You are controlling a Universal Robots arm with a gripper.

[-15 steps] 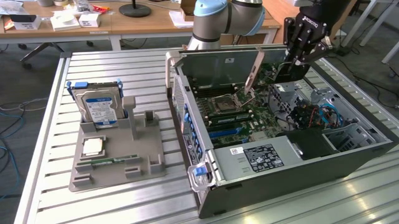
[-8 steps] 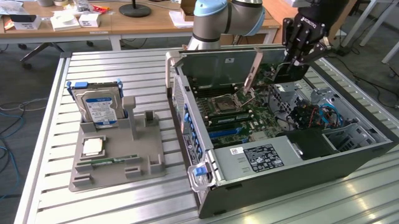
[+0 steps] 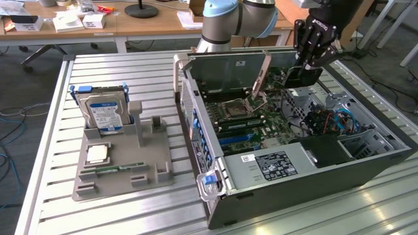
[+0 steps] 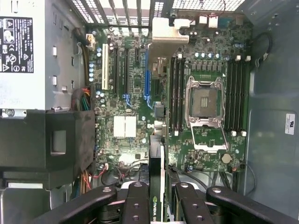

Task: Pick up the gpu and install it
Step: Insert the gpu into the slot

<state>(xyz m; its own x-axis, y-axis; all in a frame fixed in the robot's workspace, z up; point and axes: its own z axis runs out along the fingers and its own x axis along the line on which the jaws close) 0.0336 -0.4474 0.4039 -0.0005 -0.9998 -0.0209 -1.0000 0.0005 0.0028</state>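
Note:
My gripper [image 3: 307, 61] is shut on the gpu [image 3: 302, 77] and holds it above the open computer case [image 3: 365, 171], over the motherboard [image 3: 251, 120]. The dark card hangs edge-down, and its metal bracket [image 3: 261, 73] points toward the case's rear wall. In the wrist view the gpu [image 4: 158, 116] appears edge-on between my fingers [image 4: 135, 203], which grip its near end, with the silver bracket [image 4: 163, 35] at the far end. The card lines up over the motherboard's expansion slots [image 4: 147, 74], next to the empty CPU socket [image 4: 205, 100]. I cannot tell whether it touches a slot.
A power supply [image 3: 274, 164] and a dark shroud [image 3: 323, 149] fill the case's near end. Drive cables [image 3: 333, 120] lie at the exterior view's right. On the slatted table, a grey holder [image 3: 124, 161] carries a hard drive [image 3: 103, 110], a CPU [image 3: 98, 154] and a memory stick [image 3: 121, 169].

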